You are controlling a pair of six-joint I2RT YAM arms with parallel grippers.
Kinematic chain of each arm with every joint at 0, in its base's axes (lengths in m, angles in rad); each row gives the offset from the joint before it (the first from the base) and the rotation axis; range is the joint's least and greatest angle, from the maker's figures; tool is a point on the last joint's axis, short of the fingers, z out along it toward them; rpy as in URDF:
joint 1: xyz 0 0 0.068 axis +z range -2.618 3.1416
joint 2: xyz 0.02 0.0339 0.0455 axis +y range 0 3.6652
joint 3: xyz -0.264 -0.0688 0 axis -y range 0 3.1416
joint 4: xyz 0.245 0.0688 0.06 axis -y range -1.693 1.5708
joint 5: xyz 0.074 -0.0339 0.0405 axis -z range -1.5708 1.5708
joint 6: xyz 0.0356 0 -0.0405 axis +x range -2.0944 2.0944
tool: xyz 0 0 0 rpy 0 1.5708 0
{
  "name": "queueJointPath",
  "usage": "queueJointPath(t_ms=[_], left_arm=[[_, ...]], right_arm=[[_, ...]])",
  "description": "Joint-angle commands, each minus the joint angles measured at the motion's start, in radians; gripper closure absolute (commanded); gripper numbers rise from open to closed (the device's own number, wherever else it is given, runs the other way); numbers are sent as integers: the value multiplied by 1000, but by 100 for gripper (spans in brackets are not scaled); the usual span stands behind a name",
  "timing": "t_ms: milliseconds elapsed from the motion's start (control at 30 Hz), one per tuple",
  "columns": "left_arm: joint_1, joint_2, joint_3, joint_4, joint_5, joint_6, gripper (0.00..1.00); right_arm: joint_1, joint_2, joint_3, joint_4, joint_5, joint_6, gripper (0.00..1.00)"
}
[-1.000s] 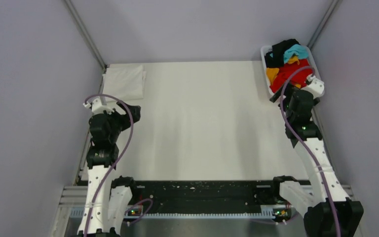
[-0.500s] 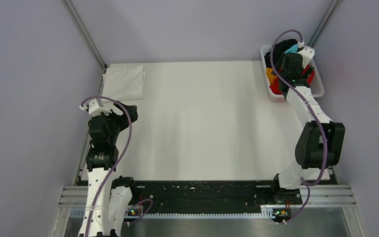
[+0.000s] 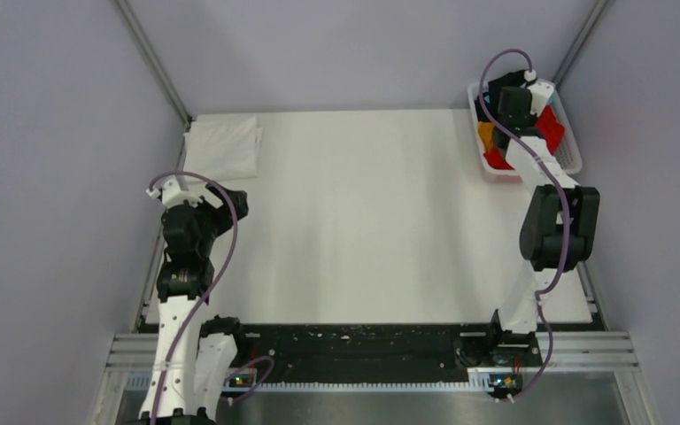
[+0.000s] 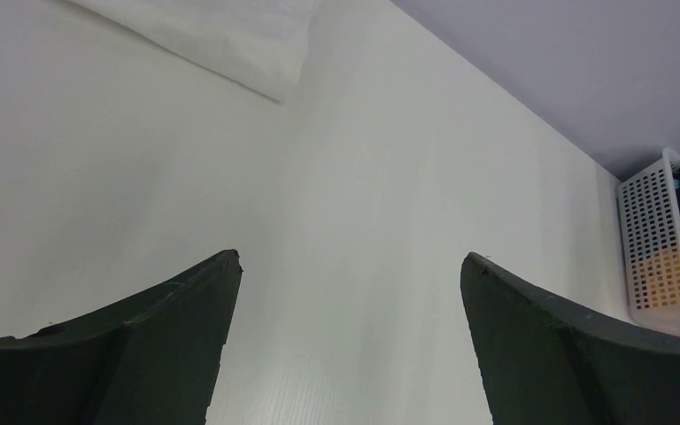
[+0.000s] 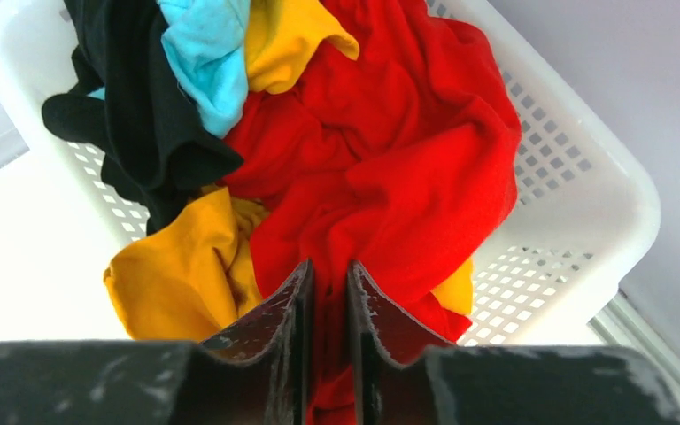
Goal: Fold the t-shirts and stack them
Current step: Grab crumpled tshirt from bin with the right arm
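While the left arm [image 3: 186,239] sits folded near the flat, folded white t-shirt [image 3: 223,146], the right arm [image 3: 549,221] stretches out to the corner basket [image 3: 570,158]. The left gripper [image 4: 350,258] hangs above the table [image 4: 363,159], fingers spread wide and holding nothing. The right gripper [image 5: 328,270] is closed to a slit, pinching the crumpled red t-shirt [image 5: 390,159] in the basket.

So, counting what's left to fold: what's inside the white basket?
A red t-shirt on top, beside orange-yellow cloth, turquoise cloth and black cloth. Whatever lies beneath them is covered.
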Motion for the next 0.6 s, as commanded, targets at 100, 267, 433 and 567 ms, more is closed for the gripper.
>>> queueJointPath(t_ms=[100,267,433,567], left_arm=[[1,-3,4,23,-26,-9,1],[1,-17,9,13,-22,-9,1],[1,-27,1,22,-20,-24,1],[1,-16,15,30,9,-25,1]], right_arm=[[-39,-64,36,26,-6,22,100],[-47,-169,93,65,-34,-40,100],[-47,-287,217,68,-25,-98,100],[-47,-389,295,74,-26,-119,100]])
